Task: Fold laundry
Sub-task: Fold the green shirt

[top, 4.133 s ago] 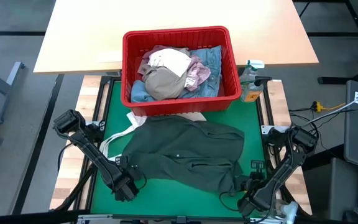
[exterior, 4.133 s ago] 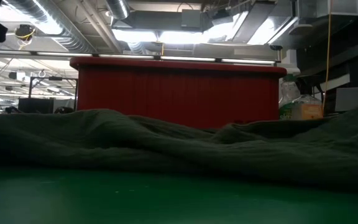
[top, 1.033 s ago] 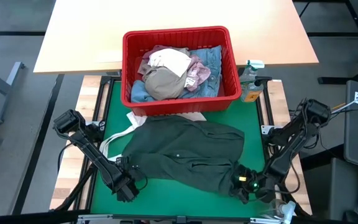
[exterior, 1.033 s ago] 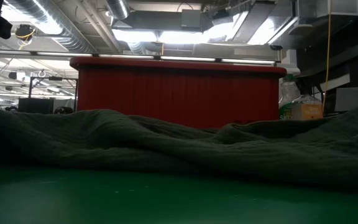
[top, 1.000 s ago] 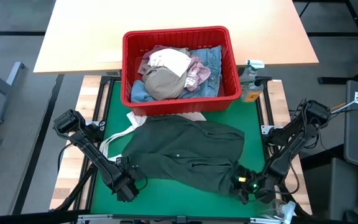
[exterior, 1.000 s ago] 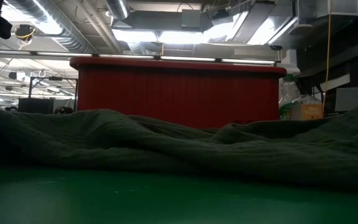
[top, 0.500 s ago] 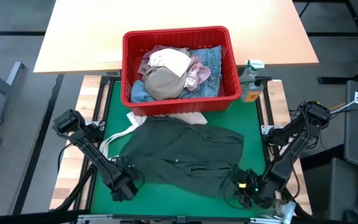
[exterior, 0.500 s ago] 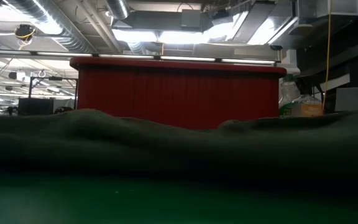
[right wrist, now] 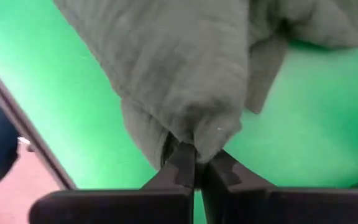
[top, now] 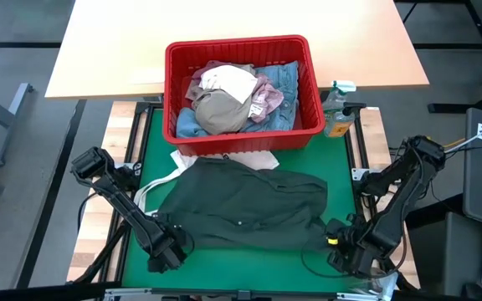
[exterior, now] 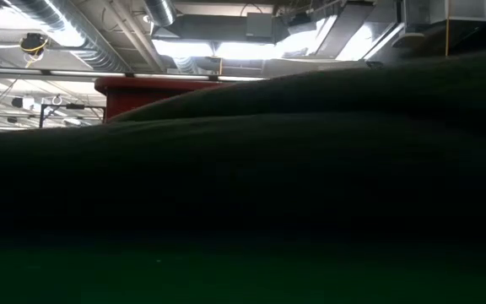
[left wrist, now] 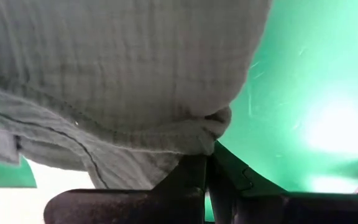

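Gripping: left gripper (top: 167, 248) and right gripper (top: 339, 242), each clenched on a near corner of the crinkled dark green cotton top (top: 245, 207).
Place: spread on green mat (top: 344, 176), near side of red plastic basket (top: 241, 140).
Handling: probably light, limp, sagging; best taken at corners.

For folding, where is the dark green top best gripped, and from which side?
At its two near corners, from the table's front edge, as now: left gripper and right gripper each pinch a bunched corner of the dark green top, which lies spread toward the basket.
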